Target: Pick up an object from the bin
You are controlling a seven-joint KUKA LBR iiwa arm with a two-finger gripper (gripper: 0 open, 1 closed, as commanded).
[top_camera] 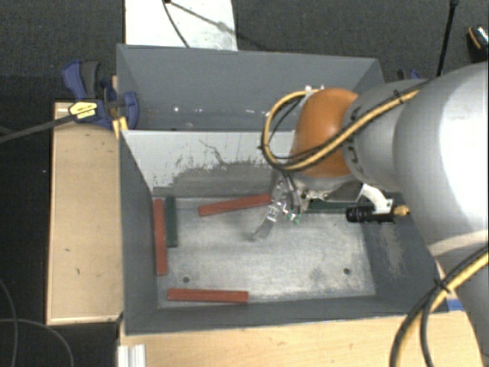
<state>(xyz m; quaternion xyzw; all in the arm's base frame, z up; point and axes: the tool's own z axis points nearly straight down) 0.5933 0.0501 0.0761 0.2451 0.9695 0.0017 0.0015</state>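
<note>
Jaws hang at the right end of the slanted red bar [233,205], mid-back of the bin [306,262]; open or closed cannot be told; nothing visibly gripped. Judgement: centre over the bar; straddle its narrow width; descend level; keep clear of the back wall.

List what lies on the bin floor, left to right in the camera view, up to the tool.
Going right: red stick along the left wall → dark green stick → slanted red stick → tool. The red stick at the near edge spans several, so it is left out.
</note>
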